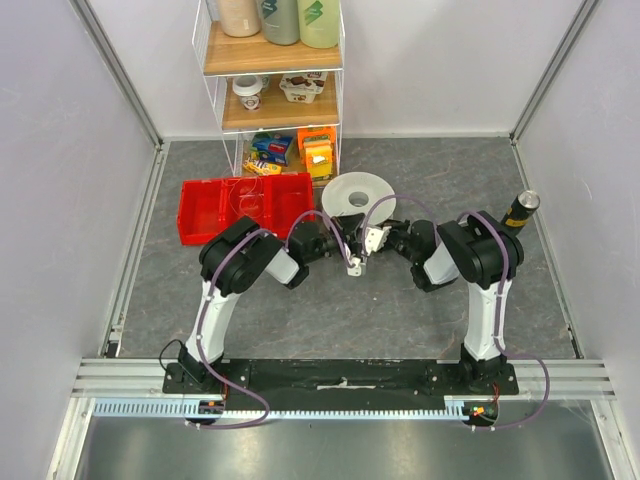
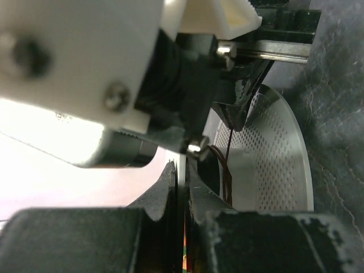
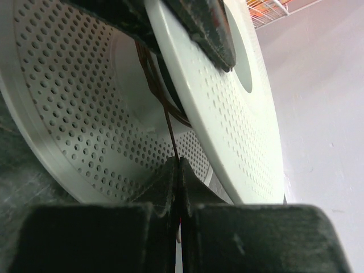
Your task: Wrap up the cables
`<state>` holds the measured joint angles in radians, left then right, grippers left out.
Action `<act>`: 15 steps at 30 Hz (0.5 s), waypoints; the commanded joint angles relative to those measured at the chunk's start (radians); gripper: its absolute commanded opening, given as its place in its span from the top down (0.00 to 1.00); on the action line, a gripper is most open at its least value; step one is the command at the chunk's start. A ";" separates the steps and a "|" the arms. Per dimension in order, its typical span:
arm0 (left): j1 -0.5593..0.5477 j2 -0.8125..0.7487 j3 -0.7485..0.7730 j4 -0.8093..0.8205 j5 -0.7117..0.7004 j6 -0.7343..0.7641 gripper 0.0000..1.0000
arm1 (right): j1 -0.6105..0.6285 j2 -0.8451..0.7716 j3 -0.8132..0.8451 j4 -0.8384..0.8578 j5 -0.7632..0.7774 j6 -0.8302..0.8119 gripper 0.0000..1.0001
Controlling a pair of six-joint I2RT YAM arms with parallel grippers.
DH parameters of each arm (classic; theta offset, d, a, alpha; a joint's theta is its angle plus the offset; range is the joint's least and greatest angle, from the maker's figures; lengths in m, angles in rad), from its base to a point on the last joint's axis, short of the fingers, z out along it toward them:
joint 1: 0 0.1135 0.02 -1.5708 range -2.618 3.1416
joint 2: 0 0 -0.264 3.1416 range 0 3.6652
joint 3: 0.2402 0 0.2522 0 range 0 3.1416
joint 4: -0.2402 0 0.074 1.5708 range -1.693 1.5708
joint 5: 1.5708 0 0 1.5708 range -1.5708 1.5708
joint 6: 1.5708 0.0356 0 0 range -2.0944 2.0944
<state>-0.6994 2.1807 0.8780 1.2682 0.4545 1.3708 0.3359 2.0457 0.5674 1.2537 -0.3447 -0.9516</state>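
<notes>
The jaws are black plastic, grainy and matt, scuffed at the edges. The cable (image 3: 170, 128) rising from them is hair-fine wire, reddish-brown with a faint sheen. Around it the spool (image 3: 68, 114) is smooth, semi-matt white plastic, pierced all over with small holes. Beneath the jaws the bench (image 1: 400, 310) looks like dark grey, mottled, matt stone. Beyond them a red bin (image 1: 205, 215) is glossy plastic.

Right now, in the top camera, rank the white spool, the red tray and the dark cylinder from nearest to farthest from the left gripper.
1. White spool, just beyond the left gripper, mid-table.
2. Red tray, back and off to the left.
3. Dark cylinder, far over on the right side.
</notes>
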 commanded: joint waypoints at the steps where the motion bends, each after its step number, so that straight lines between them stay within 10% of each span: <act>1: 0.001 0.056 0.041 0.345 0.078 -0.015 0.98 | -0.038 0.093 0.046 0.492 0.032 -0.001 1.00; 15: 0.006 0.068 0.035 0.332 0.102 0.011 0.40 | -0.064 0.159 0.101 0.503 0.010 -0.036 1.00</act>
<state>-0.6895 2.2700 0.9379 1.2915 0.5007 1.3777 0.2790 2.1490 0.6403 1.3010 -0.3836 -1.0153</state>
